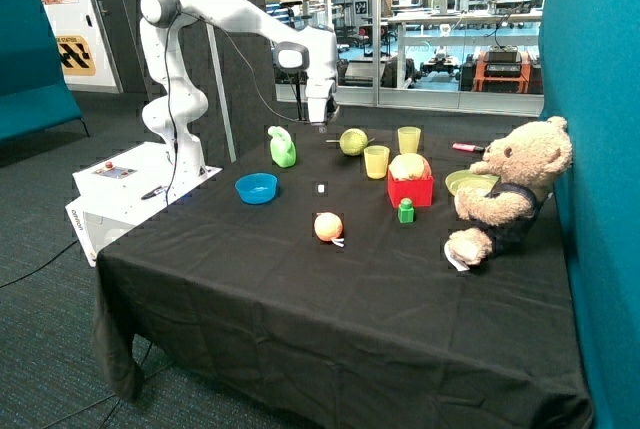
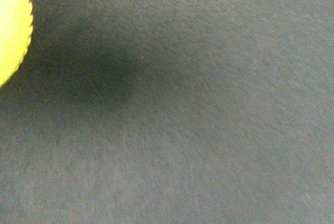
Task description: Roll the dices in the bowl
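Note:
The small bright-blue bowl (image 1: 256, 188) stands on the black cloth near the table edge closest to the robot base. One tiny white die (image 1: 321, 188) lies on the cloth between the bowl and the red box, outside the bowl. I see no second die for certain. My gripper (image 1: 322, 126) hangs above the back of the table, between the green jug and the yellow-green ball, well above and behind the die. The wrist view shows only black cloth (image 2: 198, 119) and the rim of a yellow round thing (image 2: 10, 25); neither die nor bowl shows there.
A green jug (image 1: 283, 147), a yellow-green ball (image 1: 352, 141) and two yellow cups (image 1: 376, 161) (image 1: 409, 139) stand at the back. Also on the table are a red box (image 1: 411, 189), a green block (image 1: 405, 211), an orange fruit (image 1: 328, 226), a yellow-green bowl (image 1: 468, 182) and a teddy bear (image 1: 510, 194).

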You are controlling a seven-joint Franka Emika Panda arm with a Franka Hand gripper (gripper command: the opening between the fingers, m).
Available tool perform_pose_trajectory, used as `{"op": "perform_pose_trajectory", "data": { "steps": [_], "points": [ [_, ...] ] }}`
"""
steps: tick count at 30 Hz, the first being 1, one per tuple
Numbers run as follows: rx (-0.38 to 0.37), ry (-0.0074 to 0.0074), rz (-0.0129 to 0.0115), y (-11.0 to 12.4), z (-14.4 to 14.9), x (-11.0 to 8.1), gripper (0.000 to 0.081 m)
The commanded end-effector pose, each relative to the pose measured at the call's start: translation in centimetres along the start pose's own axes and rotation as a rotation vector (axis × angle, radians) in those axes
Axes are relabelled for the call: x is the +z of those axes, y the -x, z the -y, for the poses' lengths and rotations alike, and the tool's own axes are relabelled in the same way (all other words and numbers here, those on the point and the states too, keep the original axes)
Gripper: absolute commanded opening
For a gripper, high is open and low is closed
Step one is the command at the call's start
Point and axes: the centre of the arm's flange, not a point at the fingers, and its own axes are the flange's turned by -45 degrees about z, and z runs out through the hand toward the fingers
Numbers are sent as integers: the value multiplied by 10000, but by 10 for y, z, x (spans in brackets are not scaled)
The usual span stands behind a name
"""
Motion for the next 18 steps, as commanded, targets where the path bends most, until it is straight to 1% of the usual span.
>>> {"op": "perform_pose_trajectory", "data": {
  "steps": [1,7,8,18],
  "points": [
    [438,-5,-33,29,-17,-43,0],
    [732,-5,-33,53,-36,-53,0],
    [886,-5,-33,59,-40,-54,0],
    [1604,-7,-33,108,-84,-59,0]
  ]
}}
